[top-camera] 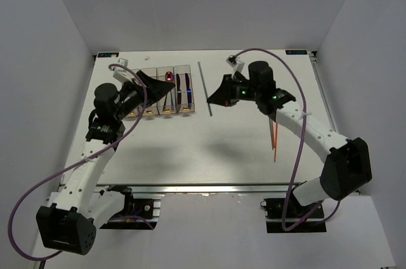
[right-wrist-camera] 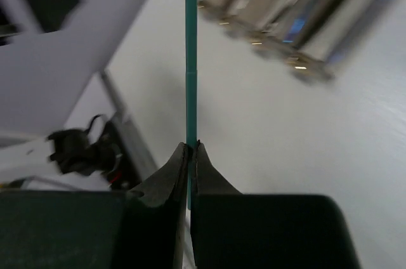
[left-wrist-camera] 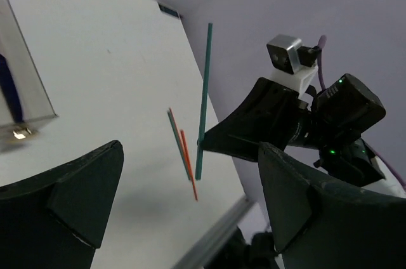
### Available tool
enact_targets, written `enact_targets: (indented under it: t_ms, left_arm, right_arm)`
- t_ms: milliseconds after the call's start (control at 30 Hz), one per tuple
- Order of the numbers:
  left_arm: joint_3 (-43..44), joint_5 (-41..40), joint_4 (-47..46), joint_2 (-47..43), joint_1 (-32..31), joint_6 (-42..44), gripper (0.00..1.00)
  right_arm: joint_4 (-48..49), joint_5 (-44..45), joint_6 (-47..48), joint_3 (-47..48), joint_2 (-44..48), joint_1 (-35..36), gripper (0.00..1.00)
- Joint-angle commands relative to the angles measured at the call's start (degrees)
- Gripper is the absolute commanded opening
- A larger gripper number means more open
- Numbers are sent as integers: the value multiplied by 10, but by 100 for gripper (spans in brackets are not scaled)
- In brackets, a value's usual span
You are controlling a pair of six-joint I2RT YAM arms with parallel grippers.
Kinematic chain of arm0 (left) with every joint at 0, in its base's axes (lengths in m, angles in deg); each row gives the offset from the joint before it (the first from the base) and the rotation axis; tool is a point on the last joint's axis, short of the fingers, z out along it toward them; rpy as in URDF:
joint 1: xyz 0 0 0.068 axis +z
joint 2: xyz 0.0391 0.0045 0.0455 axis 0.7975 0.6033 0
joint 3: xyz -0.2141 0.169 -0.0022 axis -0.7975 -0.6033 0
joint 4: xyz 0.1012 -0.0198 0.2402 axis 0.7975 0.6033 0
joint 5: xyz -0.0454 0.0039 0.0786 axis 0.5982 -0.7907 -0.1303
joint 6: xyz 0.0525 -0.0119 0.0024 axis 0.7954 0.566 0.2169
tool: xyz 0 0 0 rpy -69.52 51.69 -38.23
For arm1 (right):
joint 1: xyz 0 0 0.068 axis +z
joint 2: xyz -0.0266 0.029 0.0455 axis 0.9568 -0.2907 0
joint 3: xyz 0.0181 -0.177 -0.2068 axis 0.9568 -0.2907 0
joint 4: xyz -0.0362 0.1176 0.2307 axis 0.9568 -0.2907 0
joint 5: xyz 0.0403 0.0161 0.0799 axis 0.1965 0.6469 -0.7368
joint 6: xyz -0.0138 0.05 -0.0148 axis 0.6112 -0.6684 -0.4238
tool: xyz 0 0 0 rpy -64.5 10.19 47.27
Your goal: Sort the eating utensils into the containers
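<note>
Our right gripper (right-wrist-camera: 190, 151) is pinched shut on a green chopstick (right-wrist-camera: 191, 40), holding it just right of the row of bins (top-camera: 184, 68). Our left gripper (top-camera: 169, 89) hangs over those bins with its fingers spread apart. The orange chopsticks (top-camera: 274, 137) lie well right of the bins.

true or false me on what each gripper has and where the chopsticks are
1. The right gripper is shut on the green chopstick. True.
2. The left gripper holds a fork. False: it is open and empty.
3. The orange chopsticks lie on the table, outside the bins. True.
4. The green chopstick lies in a bin. False: the right gripper holds it, right of the bins.
</note>
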Motion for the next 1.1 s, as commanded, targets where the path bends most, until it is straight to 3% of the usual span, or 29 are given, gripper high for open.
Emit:
enact_targets:
  t_ms: [0,133,400,533,667,733,800,867,933,967,1000,1033,1067]
  left_arm:
    - [-11,73,-55,6,-16,-51,94]
    - [-18,77,-59,3,-20,-38,93]
    - [-28,67,-23,11,-21,-6,82]
    - [-40,71,-34,19,-24,-8,67]
    - [-46,69,-36,22,-28,-11,39]
    - [-46,64,-41,24,-29,-10,33]
    - [-39,59,-38,29,-28,-3,14]
    - [-19,48,-14,46,-29,20,2]
    - [12,18,27,62,-29,57,0]
    - [26,-2,50,67,-29,74,0]
    - [46,-34,122,74,-28,99,0]
    - [72,-152,169,98,-28,156,0]
    - [97,-221,212,115,-29,177,0]
  right_arm:
    - [200,-163,-116,-28,3,32,0]
    - [193,-159,-131,12,-33,87,0]
    - [201,-153,-151,32,-62,122,0]
    - [201,-149,-159,51,-80,134,0]
    - [201,-141,-169,76,-101,139,0]
    - [201,-141,-173,83,-115,142,0]
    - [203,-142,-175,91,-124,148,0]
    - [208,-144,-175,90,-130,150,0]
    - [226,-137,-179,72,-124,147,24]
    - [228,-131,-180,64,-120,139,86]
    - [218,-123,-182,49,-111,131,89]
    - [203,-92,-178,38,-104,120,89]
    - [182,-63,-171,25,-94,110,89]
